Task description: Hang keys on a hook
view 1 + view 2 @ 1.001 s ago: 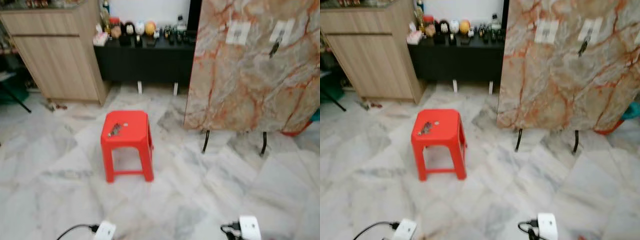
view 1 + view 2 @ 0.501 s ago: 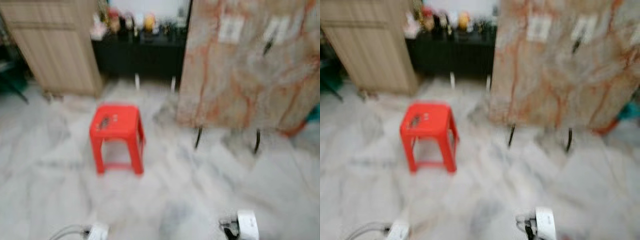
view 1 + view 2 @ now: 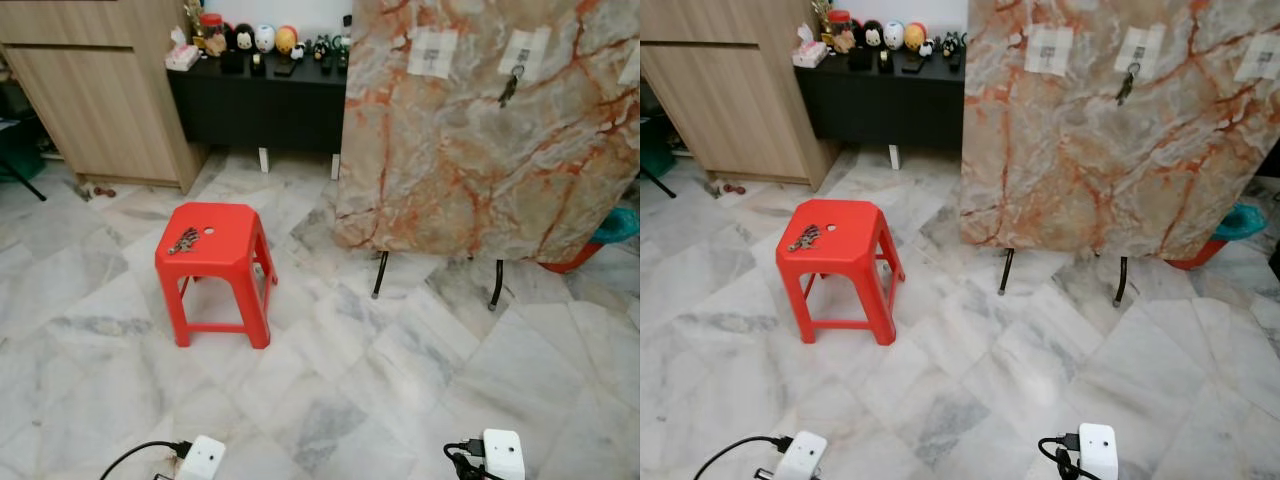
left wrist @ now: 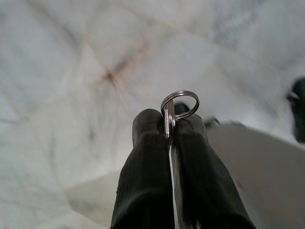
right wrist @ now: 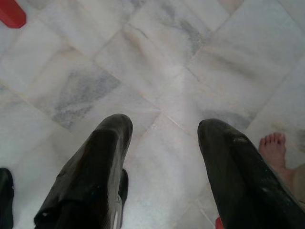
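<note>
Standing on a marble floor, the robot faces a red stool on its left with a bunch of keys lying on the seat, and further right a marble-patterned board on thin black legs, well apart from the stool. One key already hangs from a hook near the board's top, beside an empty white hook patch.

The left gripper is pressed together on a key ring — the ring pokes up clear between the two black fingers. The right gripper hangs spread and empty over the floor, a person's bare foot nearby.

The step in hand looks like the approach: walking to the board, keeping the pinch firm, then raising the ring's open loop square onto the free hook before letting go.

From the head views come the board and the hooks — from the left wrist, the held ring.
</note>
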Controlling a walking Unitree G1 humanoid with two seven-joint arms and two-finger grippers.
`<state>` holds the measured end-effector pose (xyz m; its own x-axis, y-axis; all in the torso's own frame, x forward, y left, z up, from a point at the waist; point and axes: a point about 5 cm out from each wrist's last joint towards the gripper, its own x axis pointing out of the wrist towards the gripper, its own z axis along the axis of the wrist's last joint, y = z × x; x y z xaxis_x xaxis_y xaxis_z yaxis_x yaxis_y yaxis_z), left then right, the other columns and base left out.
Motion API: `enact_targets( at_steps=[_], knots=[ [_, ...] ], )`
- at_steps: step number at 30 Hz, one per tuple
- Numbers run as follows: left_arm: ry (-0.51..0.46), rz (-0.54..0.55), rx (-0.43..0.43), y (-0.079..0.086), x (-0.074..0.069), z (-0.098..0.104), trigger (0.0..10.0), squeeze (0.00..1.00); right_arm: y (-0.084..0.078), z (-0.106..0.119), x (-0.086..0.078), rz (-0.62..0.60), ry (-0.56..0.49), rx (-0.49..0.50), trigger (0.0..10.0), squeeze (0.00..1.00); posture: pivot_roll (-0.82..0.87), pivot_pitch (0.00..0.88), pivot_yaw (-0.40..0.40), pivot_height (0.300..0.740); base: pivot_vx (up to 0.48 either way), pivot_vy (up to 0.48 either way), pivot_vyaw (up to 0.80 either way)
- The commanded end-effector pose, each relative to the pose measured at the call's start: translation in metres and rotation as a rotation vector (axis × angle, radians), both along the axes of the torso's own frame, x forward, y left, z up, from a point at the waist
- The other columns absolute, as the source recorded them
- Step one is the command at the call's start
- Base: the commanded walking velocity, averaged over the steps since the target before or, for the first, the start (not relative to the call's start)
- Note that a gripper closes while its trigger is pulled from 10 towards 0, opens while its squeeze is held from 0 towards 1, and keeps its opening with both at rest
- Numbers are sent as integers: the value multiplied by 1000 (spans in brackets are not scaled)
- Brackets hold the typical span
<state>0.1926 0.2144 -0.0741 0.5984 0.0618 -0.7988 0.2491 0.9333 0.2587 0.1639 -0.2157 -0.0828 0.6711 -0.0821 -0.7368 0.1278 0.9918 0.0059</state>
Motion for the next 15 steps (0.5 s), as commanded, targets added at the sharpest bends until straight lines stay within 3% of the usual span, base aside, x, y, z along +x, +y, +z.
enact_targets(
  at_steps=[1, 7, 13, 15],
  knots=[
    [-127, -35, 7, -3, 29, 18, 10000, 0, -2, 1, -1, -16, -15, 7, 10000, 0, 81, 41, -65, 740, 0, 0, 0],
    [-273, -42, -26, -7, 61, 42, 10000, 0, -1, 2, 1, -13, -30, 11, 10000, 0, 83, 35, -64, 740, 0, 0, 0],
    [-272, -19, -65, -11, 57, 39, 10000, 0, -2, 1, 1, -19, -26, 9, 10000, 0, 80, 36, -65, 740, 0, 0, 0],
    [-316, -34, -68, -13, 61, 45, 10000, 0, -2, 1, 0, -44, -34, 31, 10000, 0, 82, 38, -65, 740, 0, 0, 0]
  ],
)
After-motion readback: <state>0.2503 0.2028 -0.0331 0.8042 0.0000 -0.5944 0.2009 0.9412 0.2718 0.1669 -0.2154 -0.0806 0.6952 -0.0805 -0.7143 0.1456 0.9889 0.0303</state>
